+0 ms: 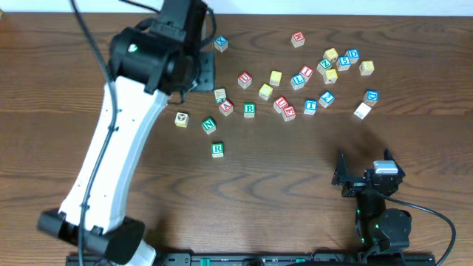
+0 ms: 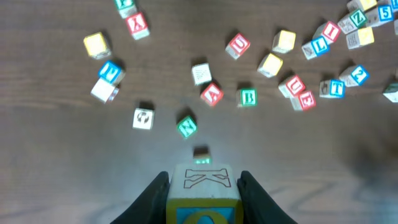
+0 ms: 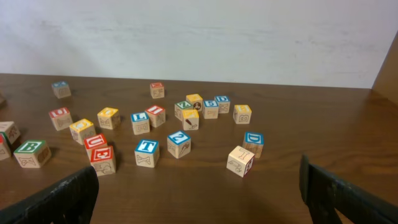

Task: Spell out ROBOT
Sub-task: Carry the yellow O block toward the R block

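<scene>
My left gripper (image 2: 202, 179) is shut on a yellow-faced cube (image 2: 202, 190) held high above the table. Its top carries an outlined K, and its front shows a rounded yellow letter on blue, cut off by the frame edge. Below and just ahead lies the green R cube (image 1: 217, 149), blurred in the left wrist view (image 2: 201, 155). The green B cube (image 1: 250, 110) (image 2: 248, 98) and the blue T cube (image 1: 310, 106) (image 2: 336, 88) (image 3: 147, 151) lie farther back. In the overhead view the left arm (image 1: 148, 59) hides its own fingers. My right gripper (image 1: 362, 179) (image 3: 199, 186) hovers open and holds nothing.
A green N cube (image 1: 209, 125) and a cube with a picture face (image 1: 182, 119) lie near R. Red-lettered cubes (image 1: 284, 107) and other yellow cubes (image 1: 276, 77) sit scattered across the back right. A pale cube (image 1: 362, 110) lies nearest the right gripper.
</scene>
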Controlling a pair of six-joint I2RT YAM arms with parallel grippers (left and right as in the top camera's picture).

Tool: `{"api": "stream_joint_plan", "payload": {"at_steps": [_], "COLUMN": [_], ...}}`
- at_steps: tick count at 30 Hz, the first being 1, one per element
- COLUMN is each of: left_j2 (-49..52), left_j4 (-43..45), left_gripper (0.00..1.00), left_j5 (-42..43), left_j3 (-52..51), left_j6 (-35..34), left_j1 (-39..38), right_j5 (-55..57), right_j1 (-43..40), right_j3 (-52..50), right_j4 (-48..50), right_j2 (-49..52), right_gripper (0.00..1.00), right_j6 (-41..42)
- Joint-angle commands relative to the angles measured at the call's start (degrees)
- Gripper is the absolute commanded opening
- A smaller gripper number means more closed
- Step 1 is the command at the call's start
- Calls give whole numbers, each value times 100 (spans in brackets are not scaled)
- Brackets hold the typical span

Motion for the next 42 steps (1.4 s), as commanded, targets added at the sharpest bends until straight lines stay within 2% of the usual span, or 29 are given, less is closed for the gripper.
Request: {"api": "stream_joint_plan", "payload": {"at_steps": [1,6,11,18,24,31,42], "left_j2": [-192,-553,-968,-1088,-988,-841,-2], "left_j4": [-57,422,1329,2830,4063,4415,4590], "left_gripper": [8,7,8,8,7,8,7], "left_j5": [-31,-35,-37,-35,-46,-688,-669], "left_j3": [-249,-1073,-2321,-4155,-5305,-5683,-5685], "left_j6": [-216,-216,-332,-1071,-1458,-1803,-1888], "left_j1": [-44,-385,-850,-1410,-1720,-1727,-1727], "right_j5": [-9,-9,-11,-9,-11,-9,-11], "right_j1": [-37,-37,-37,-37,-37,-37,-37], "right_j3": [-7,-7,-7,-7,-7,-7,-7], "right_j4": [-22,-22,-22,-22,-22,-22,-22], "right_j2": [-20,-20,-20,-20,-20,-20,-20], "right_gripper": [99,99,99,99,99,99,99], "right_j6": [-68,-66,-68,-68,-66,-68,-66]}}
